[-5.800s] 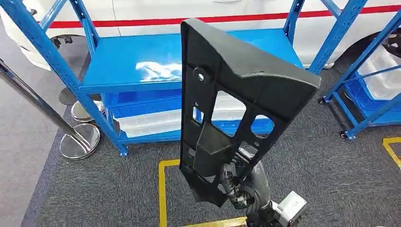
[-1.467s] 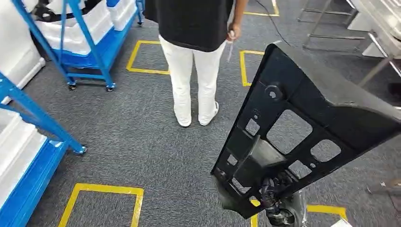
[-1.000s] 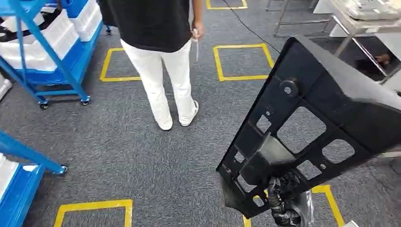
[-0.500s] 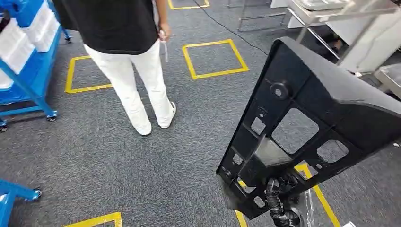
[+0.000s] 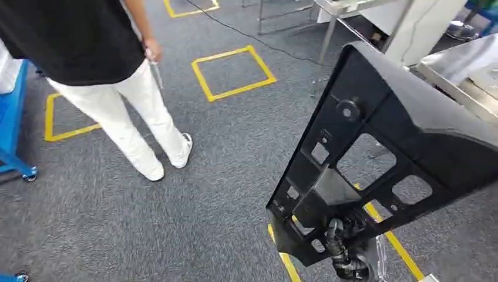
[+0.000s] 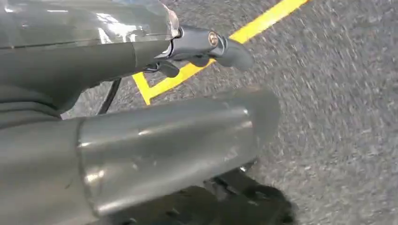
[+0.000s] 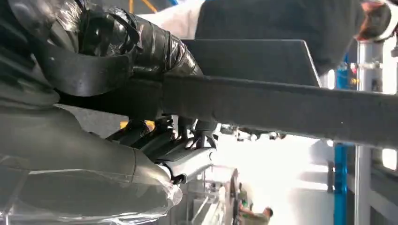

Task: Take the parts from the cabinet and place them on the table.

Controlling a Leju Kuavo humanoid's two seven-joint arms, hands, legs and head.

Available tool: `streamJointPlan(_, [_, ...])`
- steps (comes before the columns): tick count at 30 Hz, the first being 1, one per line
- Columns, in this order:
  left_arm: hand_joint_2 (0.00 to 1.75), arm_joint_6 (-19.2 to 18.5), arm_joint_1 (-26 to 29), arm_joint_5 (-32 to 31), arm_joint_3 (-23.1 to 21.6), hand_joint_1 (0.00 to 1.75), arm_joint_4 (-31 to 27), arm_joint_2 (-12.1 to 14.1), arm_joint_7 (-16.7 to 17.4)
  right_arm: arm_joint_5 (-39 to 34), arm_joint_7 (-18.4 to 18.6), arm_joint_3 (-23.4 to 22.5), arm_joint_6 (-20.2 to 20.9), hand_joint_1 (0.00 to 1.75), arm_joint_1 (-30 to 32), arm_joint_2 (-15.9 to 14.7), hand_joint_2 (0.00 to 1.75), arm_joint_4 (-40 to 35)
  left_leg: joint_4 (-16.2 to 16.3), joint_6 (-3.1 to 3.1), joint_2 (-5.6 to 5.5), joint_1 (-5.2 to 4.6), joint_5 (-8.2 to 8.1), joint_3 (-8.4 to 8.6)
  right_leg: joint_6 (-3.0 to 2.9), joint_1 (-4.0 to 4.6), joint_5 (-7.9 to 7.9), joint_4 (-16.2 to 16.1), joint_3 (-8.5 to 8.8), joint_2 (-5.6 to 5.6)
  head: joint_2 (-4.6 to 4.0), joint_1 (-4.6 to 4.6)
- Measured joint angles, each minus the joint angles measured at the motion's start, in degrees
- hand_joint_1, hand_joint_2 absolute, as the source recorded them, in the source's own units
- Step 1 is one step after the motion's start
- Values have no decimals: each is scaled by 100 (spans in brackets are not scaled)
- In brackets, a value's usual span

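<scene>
A large black plastic part [image 5: 399, 129] with several cut-out windows stands tilted in the right half of the head view. My right hand [image 5: 346, 258] grips it at its lower end from below. In the right wrist view, the dark fingers [image 7: 117, 47] wrap around the part's edge [image 7: 281, 105]. My left hand [image 6: 187, 93] hangs over the grey carpet, its fingers apart and nothing in it. A metal table [image 5: 458, 70] shows at the upper right, partly hidden behind the part.
A person [image 5: 88, 47] in a black top and white trousers stands on the carpet at the upper left. A blue cabinet frame [image 5: 9, 117] is at the left edge. Yellow tape squares [image 5: 232, 70] mark the floor. Table legs [image 5: 326, 35] stand ahead.
The camera has turned: the blue shelf has moved to the left edge, the person has slid left, and the metal table has come in at the right. The part stays in my right hand.
</scene>
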Motion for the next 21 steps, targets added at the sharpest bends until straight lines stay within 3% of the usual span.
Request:
streamJointPlan(1, [0, -4, 12, -2, 4, 0, 0, 4, 0, 4, 0, 7, 0, 175, 2, 0, 175, 18, 104, -9, -1, 0, 54, -81, -2, 1, -3, 16, -3, 86, 0, 2])
streamJointPlan(2, [0, -7, 18, -2, 7, 0, -2, 9, -2, 9, 0, 11, 0, 175, 0, 0, 175, 35, -58, -12, -7, 1, 243, -37, 9, -3, -13, 37, 0, 176, 0, 0])
streamJointPlan(4, [0, -11, 16, 0, 15, 0, -2, 28, -4, 35, -13, 35, -2, 175, -5, 0, 175, 64, -1032, -5, -106, 14, 856, 363, 56, -26, -55, 110, 2, 356, 0, 0])
streamJointPlan(5, [0, -11, 22, -2, 22, 0, -2, 35, -4, 37, -22, 50, -9, 175, -14, 0, 175, 72, -1433, 0, -320, 36, 977, 516, 82, -33, -85, 159, -15, 410, 0, 0])
streamJointPlan(6, [0, -15, 13, -2, 46, 0, -2, 39, -4, 42, -28, 66, -24, 175, -37, 0, 175, 94, -1490, -1, -608, 40, 870, 544, 119, -12, -107, 217, -63, 469, 0, 2])
streamJointPlan(9, [0, -13, -3, 2, 90, 0, -2, 44, -11, 55, -33, 107, -37, 175, -47, -2, 175, 129, -1485, 91, -415, -3, 899, 553, 221, -56, -61, 203, -129, 650, 0, 0])
streamJointPlan(10, [0, -13, -3, 2, 94, 0, -2, 44, -13, 55, -33, 111, -55, 175, -50, -4, 175, 138, -1547, 148, -332, 29, 936, 564, 257, -41, -54, 206, -152, 720, 0, 0])
streamJointPlan(11, [0, -13, -11, 2, 94, 0, -2, 44, -13, 55, -35, 116, -81, 175, -37, -7, 175, 142, -1584, 191, -235, 43, 962, 583, 260, -38, -112, 286, -161, 474, 0, 2])
streamJointPlan(12, [0, -13, -8, 4, 96, 0, -2, 48, -20, 52, -39, 131, -114, 175, -60, -11, 175, 146, -1616, 233, -176, 42, 966, 597, 285, -15, -273, 501, -272, 141, 0, 5])
streamJointPlan(13, [0, -13, 4, 4, 105, 0, -2, 48, -20, 52, -39, 144, -127, 175, -87, -13, 175, 157, -1616, 242, -92, 28, 965, 595, 314, -27, -479, 876, -465, -7, 0, 4])
streamJointPlan(15, [0, -13, 16, 7, 129, 0, -2, 50, -20, 52, -39, 179, -140, 175, -99, -20, 175, 201, -1612, 252, 107, 15, 939, 595, 356, -62, -835, 1771, -931, -108, 0, 4])
streamJointPlan(16, [0, -13, 19, 7, 138, 0, -2, 55, -20, 52, -39, 181, -140, 175, -99, -24, 175, 216, -1611, 250, 175, 14, 930, 599, 368, -72, -829, 1905, -1012, -116, 0, 2])
streamJointPlan(17, [0, -13, 16, 6, 140, 0, -2, 55, -20, 52, -37, 184, -140, 175, -100, -28, 175, 236, -1611, 240, 259, 13, 915, 614, 376, -84, -684, 1802, -971, -128, 0, 2])
streamJointPlan(19, [0, -13, 1, 7, 142, 0, -2, 55, -20, 52, -37, 190, -140, 175, -100, -33, 175, 247, -1612, 217, 389, 13, 874, 673, 349, -81, -179, 925, -507, -213, 0, 4])
streamJointPlan(20, [0, -13, -4, 4, 140, 0, -2, 55, -20, 52, -37, 197, -140, 175, -102, -35, 175, 247, -1614, 193, 443, 12, 849, 721, 305, -56, 51, 335, -177, -421, 0, 4])
streamJointPlan(21, [0, -13, -2, 5, 142, 0, -2, 52, -20, 52, -35, 201, -140, 175, -115, -39, 175, 251, -1629, 163, 484, -1, 832, 740, 250, 27, -81, 192, -107, -705, 0, 2])
